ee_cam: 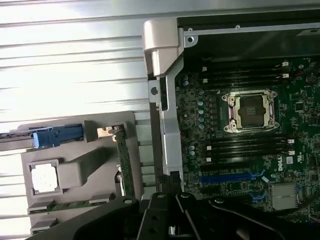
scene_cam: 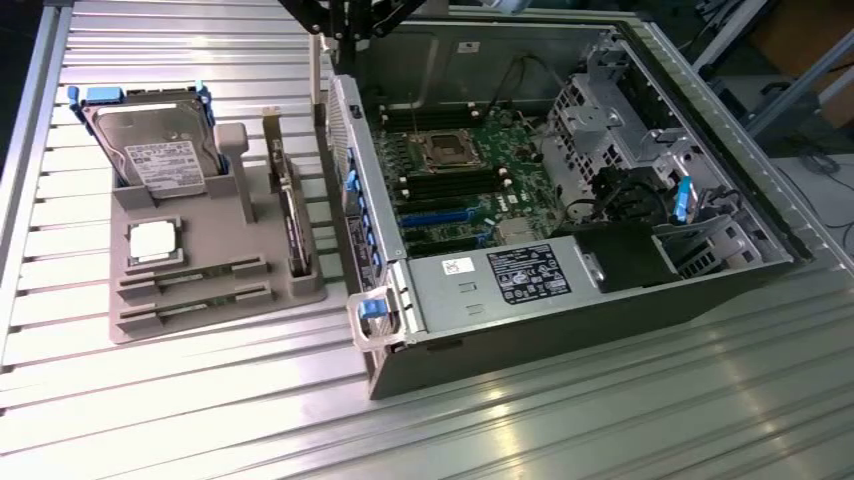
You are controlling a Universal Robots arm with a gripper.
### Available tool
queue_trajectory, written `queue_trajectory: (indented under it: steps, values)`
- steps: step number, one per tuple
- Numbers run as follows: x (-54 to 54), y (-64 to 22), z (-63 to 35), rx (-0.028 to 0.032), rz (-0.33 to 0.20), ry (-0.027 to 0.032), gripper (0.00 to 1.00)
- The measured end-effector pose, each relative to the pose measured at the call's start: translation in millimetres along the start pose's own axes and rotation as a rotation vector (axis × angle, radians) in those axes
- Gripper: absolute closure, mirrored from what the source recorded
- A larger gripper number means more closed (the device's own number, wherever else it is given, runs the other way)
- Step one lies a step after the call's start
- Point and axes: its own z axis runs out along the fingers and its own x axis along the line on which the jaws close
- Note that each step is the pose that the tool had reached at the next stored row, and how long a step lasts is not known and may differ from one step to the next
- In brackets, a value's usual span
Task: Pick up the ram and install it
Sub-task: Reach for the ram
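Your claw (scene_cam: 344, 22) is matte black, built from slim angled link bars (ee_cam: 240, 212). The wrist view shows you small pale pivot pins (ee_cam: 128, 201) set in them.

tray (scene_cam: 220, 240) at the exterior view's left of case (scene_cam: 534, 335), ram (scene_cam: 191, 280) in tray

You are in a lab or workshop set up for computer assembly: a ribbed metal table (scene_cam: 601, 420) carries an open computer case (scene_cam: 534, 342) with its motherboard (scene_cam: 507, 135) bare. On the exterior view's left, a grey fixture tray (scene_cam: 214, 235) holds a hard drive (scene_cam: 160, 155) and a processor chip (scene_cam: 154, 243). Metal frame struts (scene_cam: 801, 88) stand at the far right
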Motion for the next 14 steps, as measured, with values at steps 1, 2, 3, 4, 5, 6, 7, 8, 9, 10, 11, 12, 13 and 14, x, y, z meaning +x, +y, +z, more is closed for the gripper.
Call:
queue_trajectory:
  steps: [1, 2, 3, 4, 5, 6, 7, 8, 9, 10, 11, 12, 13, 14]
  values:
    - [12.4, -0.9, -0.4, 0.0001, 0.0, 0.0, 0.9]
    - [20.2, -1.5, -0.4, 0.0, 0.0, -0.0001, 0.9]
    - [30.4, -2.3, -0.6, 0.0002, 0.0, 0.0001, 0.9]
    - [37.8, -2.9, -0.5, 0.0001, 0.0, 0.0001, 0.9]
    - [45.2, -3.4, -0.5, 0.0, 0.0, 0.0, 0.9]
    - [52.5, -4.0, -0.4, 0.0001, 0.0, 0.0, 0.9]
    - [56.8, -4.3, -0.4, 0.0002, 0.0, 0.0001, 0.9]
    - [61.5, -4.6, -0.3, 0.0001, 0.0, 0.0, 0.9]
    - [66.1, -5.0, -0.2, 0.0001, 0.0, 0.0001, 0.9]
    - [71.3, -5.4, 0.0, 0.0, 0.0, 0.0, 0.9]
    - [79.4, -6.0, 0.2, 0.0001, 0.0, 0.0001, 0.9]
    - [85.3, -6.5, 0.4, 0.0001, 0.0, 0.0, 0.9]
    - [92.9, -7.1, 0.7, 0.0, 0.0, -0.0001, 0.9]
    - [100.5, -7.7, 0.9, 0.0001, 0.0, 0.0001, 0.9]
